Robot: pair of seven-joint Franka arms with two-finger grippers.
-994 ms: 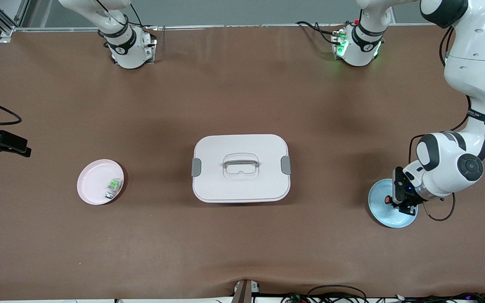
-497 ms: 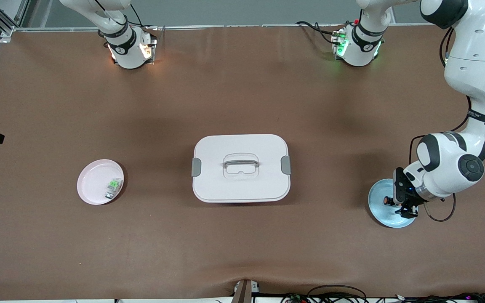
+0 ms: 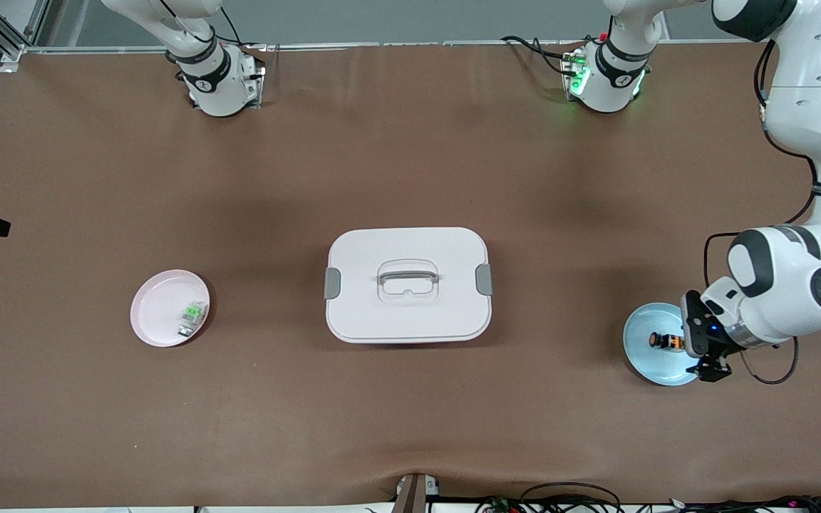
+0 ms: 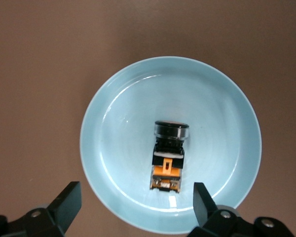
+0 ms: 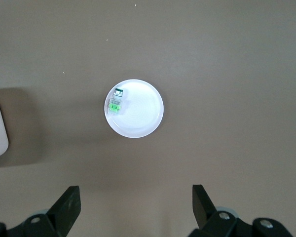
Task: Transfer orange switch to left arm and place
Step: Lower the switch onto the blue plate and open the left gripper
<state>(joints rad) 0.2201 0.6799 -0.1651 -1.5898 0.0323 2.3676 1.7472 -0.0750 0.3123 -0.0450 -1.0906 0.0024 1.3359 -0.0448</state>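
Orange switch (image 4: 168, 157) lies on its side in the blue plate (image 4: 113, 148) at the left arm's end of the table. Left gripper (image 3: 706, 353) hangs over the plate rim, fingers wide, holding nothing. Right gripper (image 5: 135, 210), also wide and empty, hovers high, well to the side of the pink plate (image 5: 143, 116). The switch looks light, rigid and prone to roll; best pinched across its black body.

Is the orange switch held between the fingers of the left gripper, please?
No, the orange switch lies free on the blue plate, with the left gripper open above it.

A robotics lab: two bench-mounted arms (image 3: 795, 142) over a brown-covered table (image 3: 410, 413), cables trailing.
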